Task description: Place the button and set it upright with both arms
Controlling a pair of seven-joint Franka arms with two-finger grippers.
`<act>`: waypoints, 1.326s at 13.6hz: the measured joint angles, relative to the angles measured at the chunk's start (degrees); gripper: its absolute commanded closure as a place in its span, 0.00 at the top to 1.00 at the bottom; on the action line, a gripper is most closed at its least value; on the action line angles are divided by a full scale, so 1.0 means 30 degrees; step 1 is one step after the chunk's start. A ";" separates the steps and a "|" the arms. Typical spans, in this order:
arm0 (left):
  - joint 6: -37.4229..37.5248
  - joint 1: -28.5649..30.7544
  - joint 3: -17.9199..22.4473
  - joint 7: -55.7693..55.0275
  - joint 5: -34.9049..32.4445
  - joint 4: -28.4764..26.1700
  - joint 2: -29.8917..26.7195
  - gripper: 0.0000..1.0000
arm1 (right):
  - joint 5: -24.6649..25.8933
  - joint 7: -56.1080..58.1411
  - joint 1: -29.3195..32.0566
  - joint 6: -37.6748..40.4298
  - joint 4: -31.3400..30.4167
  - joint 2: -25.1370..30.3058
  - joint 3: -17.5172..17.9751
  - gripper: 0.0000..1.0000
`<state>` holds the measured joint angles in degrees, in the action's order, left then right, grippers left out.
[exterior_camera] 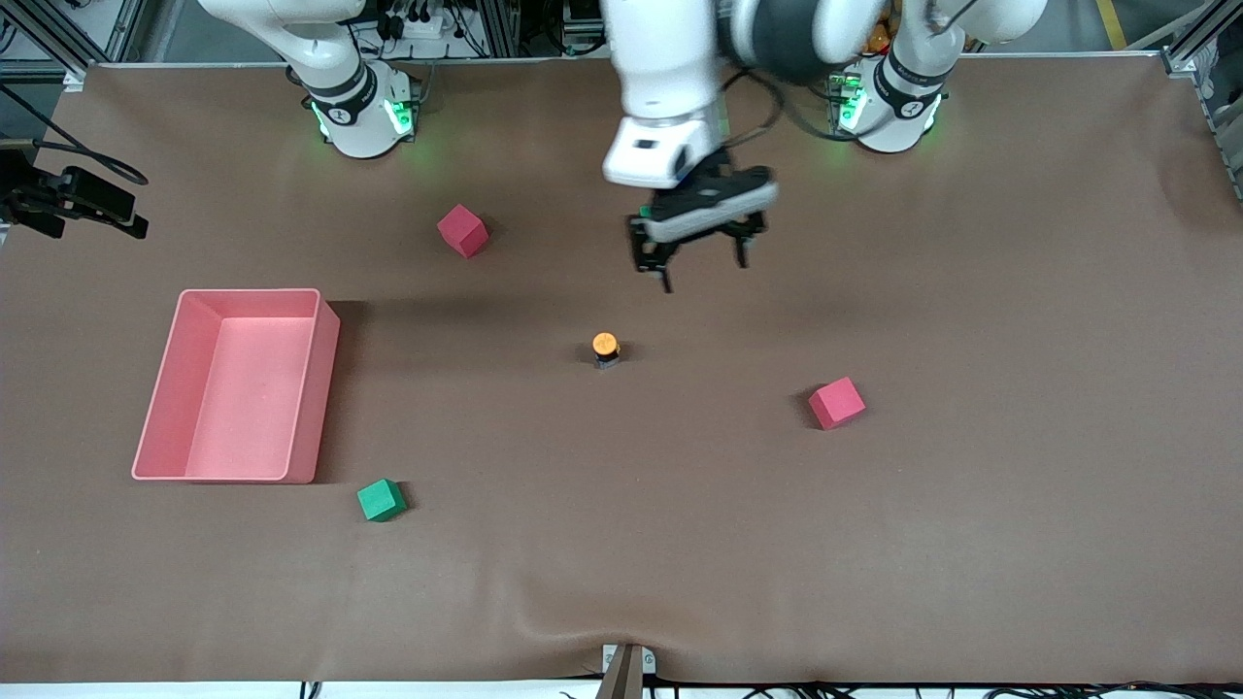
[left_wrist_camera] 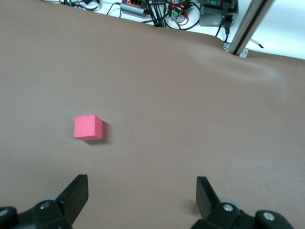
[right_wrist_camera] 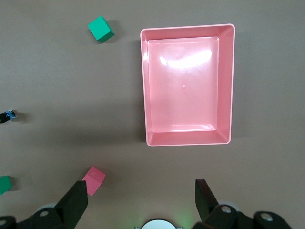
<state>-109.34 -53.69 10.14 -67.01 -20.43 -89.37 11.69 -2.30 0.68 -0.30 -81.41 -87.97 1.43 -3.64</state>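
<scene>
Pink bin (exterior_camera: 238, 386) toward the right arm's end of the desk (exterior_camera: 971, 544); right gripper (right_wrist_camera: 140, 195) high over it, jaws wide, empty; button (exterior_camera: 605, 348) upright mid-desk; left gripper (exterior_camera: 697, 254) above bare desk, jaws spread, holding nothing.

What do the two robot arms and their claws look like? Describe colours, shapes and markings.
Both arms are white, rounded and jointed, with black bands and green-lit bases. The left arm ends in a white block carrying a black two-finger left claw. The right claw shows black angular fingers.
</scene>
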 measured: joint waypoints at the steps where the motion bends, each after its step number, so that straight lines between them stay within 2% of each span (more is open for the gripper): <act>1: 0.0262 0.0909 0.0000 0.1544 0.0772 -0.0036 -0.0485 1.00 | 0.0000 0.0000 0.0000 -0.0001 0.0001 -0.0002 0.0001 1.00; 7: 0.1837 0.6012 0.0008 1.0070 0.4065 -0.0268 -0.2678 1.00 | -0.0001 0.0000 -0.0001 -0.0003 0.0000 -0.0005 0.0001 1.00; 12: 0.2931 1.0369 0.0016 1.6442 0.6914 -0.0096 -0.3334 1.00 | -0.0001 0.0000 -0.0002 -0.0003 -0.0003 -0.0007 0.0003 1.00; 16: 0.4986 1.1500 0.0031 1.8711 0.7429 0.1516 -0.3363 1.00 | -0.0001 0.0000 -0.0002 -0.0003 -0.0002 -0.0007 0.0001 1.00; 18: 0.5733 1.2491 0.0033 2.0077 0.9095 0.1567 -0.3360 1.00 | -0.0001 0.0000 -0.0002 -0.0003 -0.0002 -0.0006 0.0002 1.00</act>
<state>-92.14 -16.22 10.24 -6.78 6.86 -84.67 1.62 -2.30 0.68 -0.30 -81.42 -87.98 1.41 -3.63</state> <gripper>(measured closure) 0.000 0.000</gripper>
